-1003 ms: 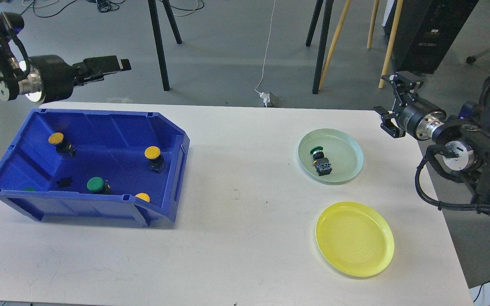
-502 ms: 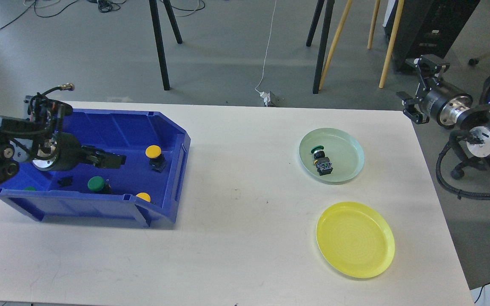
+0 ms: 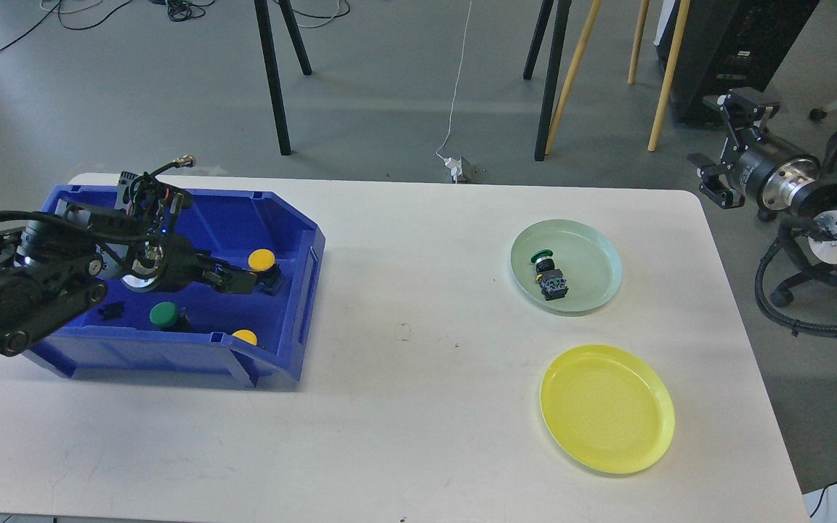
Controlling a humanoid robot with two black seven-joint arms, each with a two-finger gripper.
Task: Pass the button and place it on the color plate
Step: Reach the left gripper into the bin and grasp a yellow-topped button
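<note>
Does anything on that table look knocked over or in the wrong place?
One thing: the green button on the pale green plate lies tipped on its side, while the buttons in the blue bin mostly stand cap up. The yellow plate holds nothing.

White table (image 3: 404,407), rounded corners, standing on grey floor (image 3: 389,87). Directly on table: blue bin (image 3: 284,341) well left of green plate (image 3: 596,250), open front facing toward plate; green plate near table's far right corner; yellow plate (image 3: 607,408) just nearer to viewer than green plate, close but not touching. Table surface between bin and green plate bare apart from faint marks.
</note>
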